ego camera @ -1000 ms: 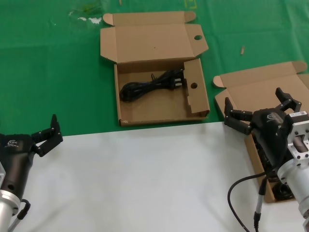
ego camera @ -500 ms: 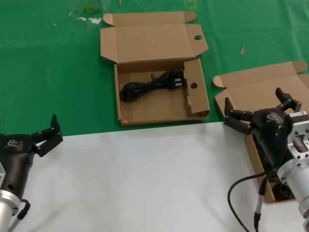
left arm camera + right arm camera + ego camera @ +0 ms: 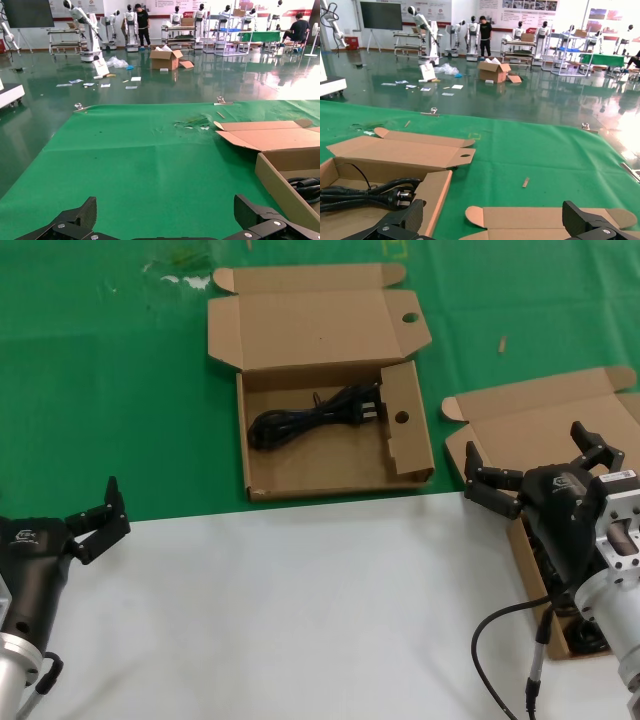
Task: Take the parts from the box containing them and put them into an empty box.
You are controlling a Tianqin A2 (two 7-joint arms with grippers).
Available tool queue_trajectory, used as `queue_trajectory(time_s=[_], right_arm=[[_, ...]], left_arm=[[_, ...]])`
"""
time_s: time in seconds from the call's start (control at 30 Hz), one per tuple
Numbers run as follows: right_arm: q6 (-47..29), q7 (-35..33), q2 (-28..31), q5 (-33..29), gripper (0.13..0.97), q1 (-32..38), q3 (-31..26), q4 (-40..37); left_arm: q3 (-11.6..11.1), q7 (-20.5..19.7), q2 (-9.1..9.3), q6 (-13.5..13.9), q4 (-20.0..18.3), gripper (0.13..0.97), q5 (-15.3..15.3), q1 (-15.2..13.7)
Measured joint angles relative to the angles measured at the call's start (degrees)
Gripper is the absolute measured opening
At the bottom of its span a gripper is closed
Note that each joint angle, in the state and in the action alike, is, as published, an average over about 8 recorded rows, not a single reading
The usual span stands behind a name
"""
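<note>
The punched-hole box [image 3: 300, 475] lies open on the green cloth, with one black looped cord [image 3: 305, 420] inside. The plain-lidded box [image 3: 530, 420] sits at the right, mostly hidden behind my right arm; dark cords [image 3: 585, 638] show in it beside the arm. My right gripper [image 3: 527, 445] hovers open over that box, holding nothing. In the right wrist view its fingers [image 3: 572, 215] straddle the plain lid [image 3: 545, 220], with the holed box [image 3: 435, 187] and its cord [image 3: 375, 195] off to one side. My left gripper [image 3: 92, 512] rests open near the white surface's edge.
A white sheet [image 3: 300, 610] covers the near half of the table and green cloth [image 3: 100, 390] the far half. My black cable [image 3: 500, 630] loops beside the right arm. The left wrist view shows the holed box's wall [image 3: 280, 180].
</note>
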Motion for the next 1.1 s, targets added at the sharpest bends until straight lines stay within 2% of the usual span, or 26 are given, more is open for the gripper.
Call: queue_trajectory(time_s=[1.1], right_arm=[[0.0,0.0,0.0,0.0,0.966,0.0,0.0,0.0]], left_arm=[[0.0,0.0,0.00,0.0,0.0,0.966,0.0,0.0]])
